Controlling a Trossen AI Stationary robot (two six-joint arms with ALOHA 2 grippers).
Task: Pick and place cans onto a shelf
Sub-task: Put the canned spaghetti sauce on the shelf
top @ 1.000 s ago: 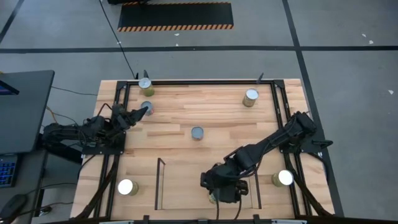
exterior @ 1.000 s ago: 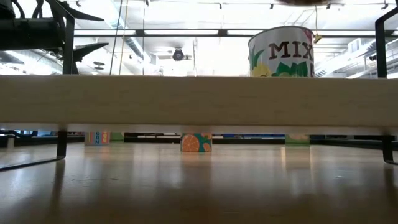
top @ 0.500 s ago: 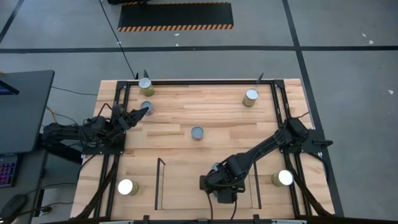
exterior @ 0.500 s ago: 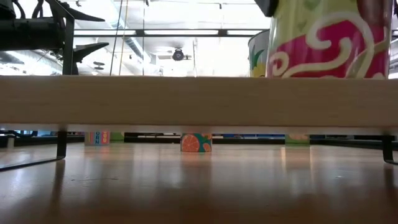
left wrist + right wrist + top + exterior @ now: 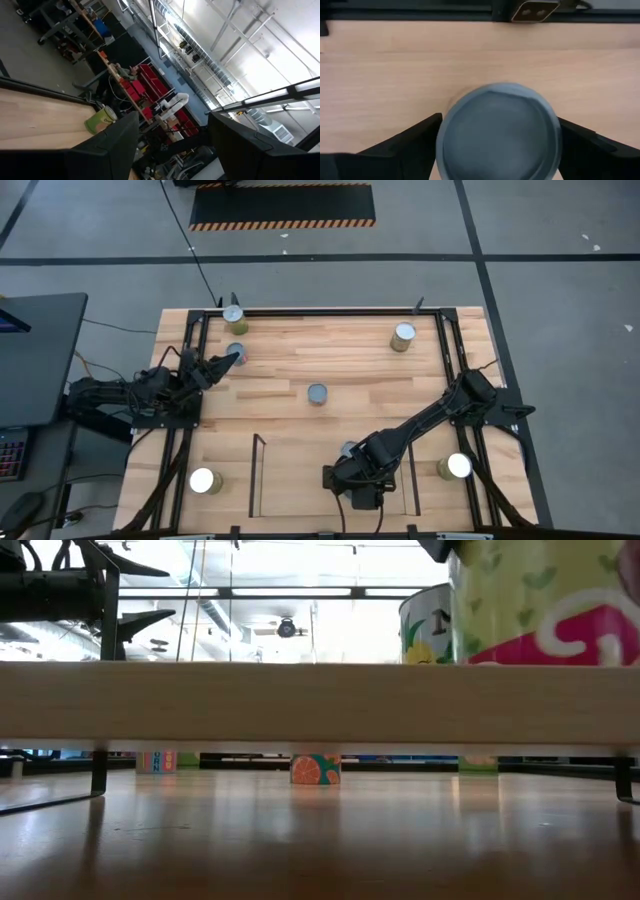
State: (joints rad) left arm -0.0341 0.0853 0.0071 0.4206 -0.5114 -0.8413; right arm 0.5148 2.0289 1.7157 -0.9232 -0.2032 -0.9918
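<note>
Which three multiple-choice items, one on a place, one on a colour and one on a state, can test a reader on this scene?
1. Where is the right claw?
A. At the table's far left corner
B. Over the shelf
C. Off the table

2. What colour is the top of the can at the right claw?
A. Bright red
B. Green
C. Dull grey-blue

3. How is the left claw?
A. Open and empty
B. Shut on a can
C. Hidden

Answers:
1 B: the high view shows the right claw above the shelf.
2 C: the right wrist view shows the can with a grey-blue top.
3 A: the left claw has a clear gap between its fingers.
</note>
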